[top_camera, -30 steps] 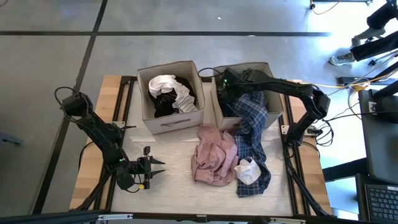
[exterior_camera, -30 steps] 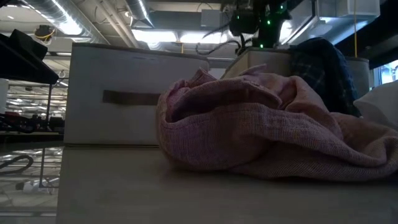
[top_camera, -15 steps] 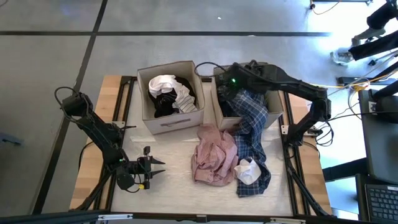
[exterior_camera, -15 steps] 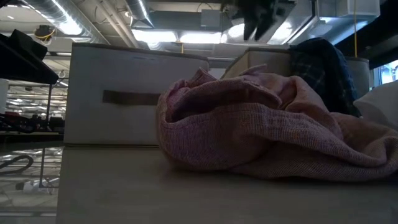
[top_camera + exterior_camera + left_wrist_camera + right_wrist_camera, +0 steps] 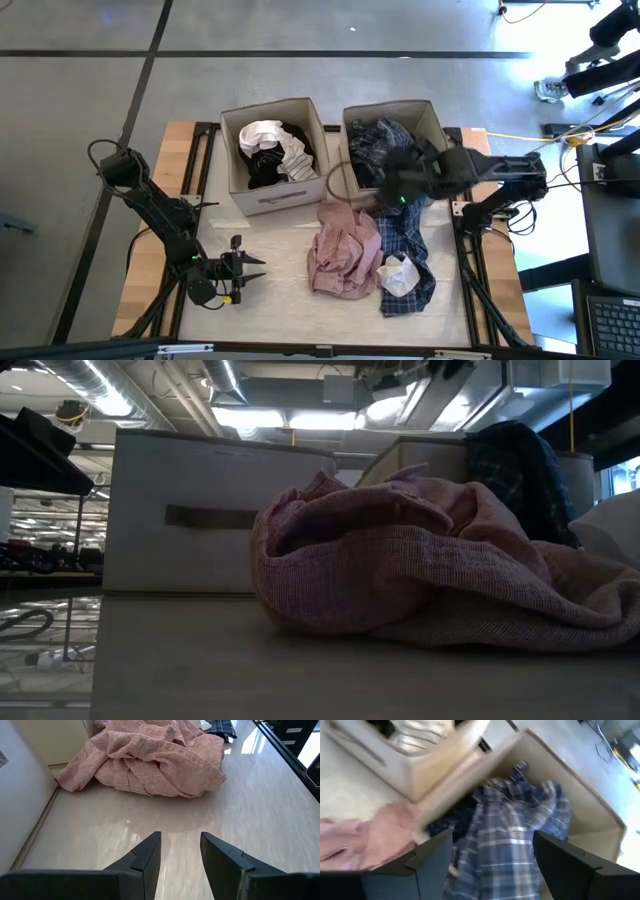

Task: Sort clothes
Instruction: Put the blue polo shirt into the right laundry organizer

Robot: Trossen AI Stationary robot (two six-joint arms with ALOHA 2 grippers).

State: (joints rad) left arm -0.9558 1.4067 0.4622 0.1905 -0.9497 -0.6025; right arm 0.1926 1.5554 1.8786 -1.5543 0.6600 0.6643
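left gripper (image 5: 250, 268): i see it low over the surface (image 5: 280, 290) near the front left, jaws narrowly parted, holding nothing.
left box (image 5: 275, 195): white and black clothes (image 5: 272, 150) inside.
pink garment (image 5: 342, 250): heaped on the surface in front of the boxes.
plaid shirt (image 5: 405, 235): draped out of the right box (image 5: 440, 125) onto the surface.
right gripper (image 5: 395, 185): above that box's front edge, jaws wide, empty.
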